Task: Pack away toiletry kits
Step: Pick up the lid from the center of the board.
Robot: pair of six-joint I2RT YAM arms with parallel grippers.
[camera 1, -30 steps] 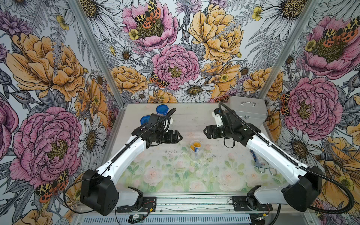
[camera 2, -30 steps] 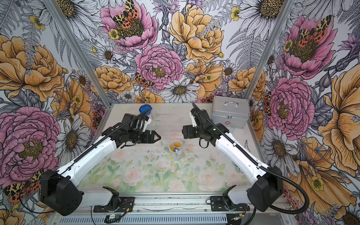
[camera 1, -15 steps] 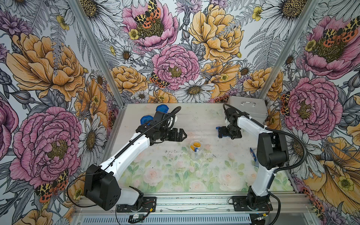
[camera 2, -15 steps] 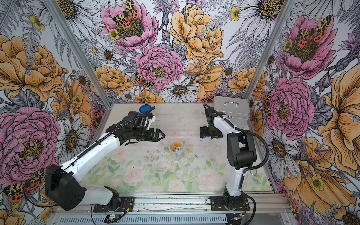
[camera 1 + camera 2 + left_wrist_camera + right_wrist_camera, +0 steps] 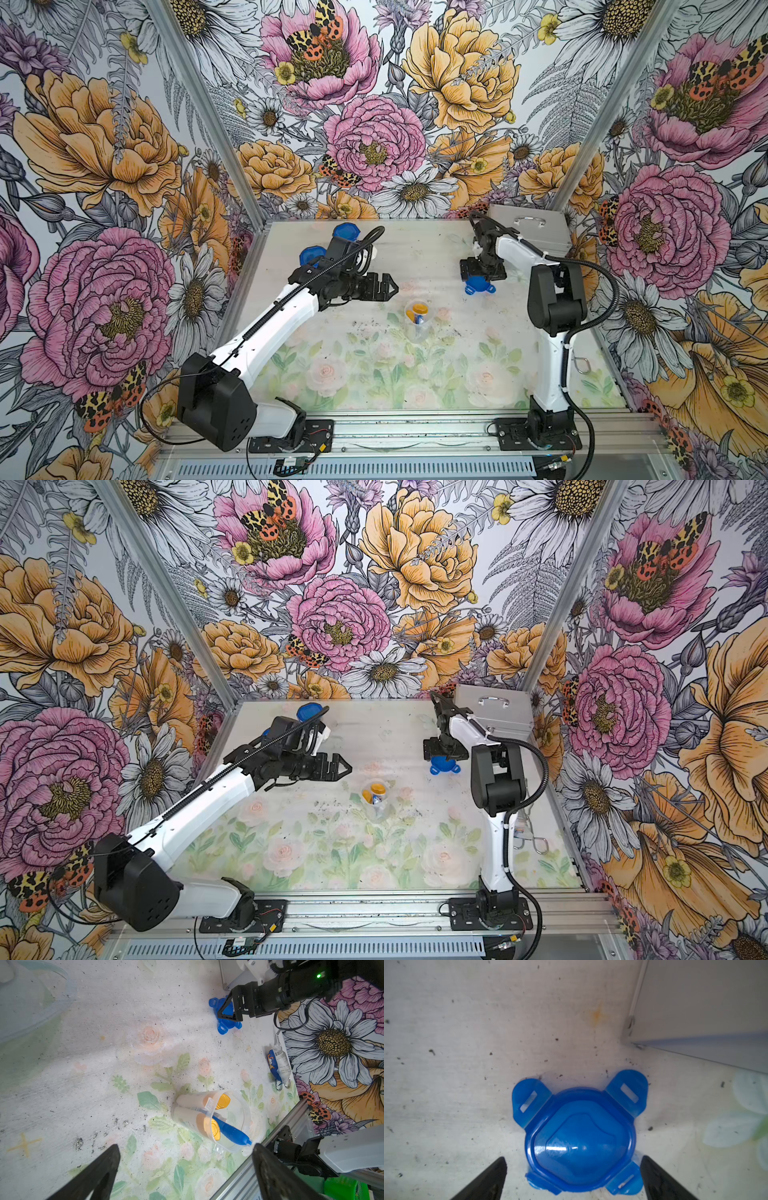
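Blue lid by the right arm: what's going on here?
The right gripper, open, hovers over the loose lid lying on the table near the metal case; nothing is gripped yet. The left gripper, also open and empty, points toward the uncovered cup, which stands mid-table holding two bottles and a toothbrush.

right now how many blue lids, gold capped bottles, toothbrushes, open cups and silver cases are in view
blue lids: 3
gold-capped bottles: 2
blue toothbrush: 1
open clear cup: 1
silver case: 1
total: 8
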